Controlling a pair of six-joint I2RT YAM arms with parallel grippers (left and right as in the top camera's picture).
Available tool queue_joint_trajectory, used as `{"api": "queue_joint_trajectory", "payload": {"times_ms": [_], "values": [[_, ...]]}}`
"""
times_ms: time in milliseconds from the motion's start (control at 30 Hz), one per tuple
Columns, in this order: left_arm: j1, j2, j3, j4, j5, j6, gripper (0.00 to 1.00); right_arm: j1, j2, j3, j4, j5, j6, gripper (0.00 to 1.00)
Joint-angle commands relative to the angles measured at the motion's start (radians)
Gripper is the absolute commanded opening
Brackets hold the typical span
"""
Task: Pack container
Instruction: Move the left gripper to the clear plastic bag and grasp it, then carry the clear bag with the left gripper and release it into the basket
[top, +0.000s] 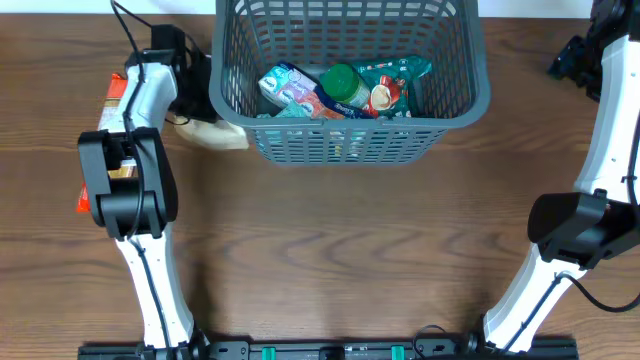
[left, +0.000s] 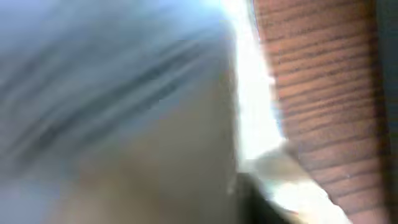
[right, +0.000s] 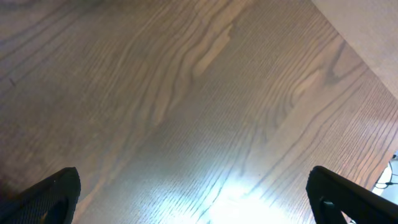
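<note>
The container (top: 455, 95), a dark grey slotted basket, stands at the back middle of the table. Inside lie a pale blue and pink packet (top: 286, 87), a green-lidded jar (top: 343, 84) and a teal packet (top: 396, 80). My left gripper (top: 188, 88) is at the basket's left wall, just above a beige packet (top: 214, 134) on the table. The left wrist view is a close blur of beige and grey, so the jaws do not show. My right gripper (right: 193, 193) is open over bare wood, far right of the basket.
An orange packet (top: 117, 88) lies at the far left, partly under the left arm, with another orange bit (top: 84, 203) lower down. The table's back edge (right: 357, 37) runs close to the right gripper.
</note>
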Motion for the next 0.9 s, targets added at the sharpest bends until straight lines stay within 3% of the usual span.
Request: {"api": "queue_joint_trajectory", "payload": {"times_ms": [0, 400, 867], "values": [[0.000, 0.050, -0.007, -0.006, -0.008, -0.002, 0.06, 0.003, -0.011, -0.003, 0.000, 0.010, 0.012, 0.99], [0.084, -0.047, -0.003, -0.044, -0.018, -0.082, 0.06, 0.003, -0.011, -0.003, 0.000, 0.011, 0.012, 0.99], [0.215, -0.506, -0.002, 0.040, -0.002, -0.134, 0.06, 0.003, -0.011, -0.003, 0.000, 0.011, 0.012, 0.99]]}}
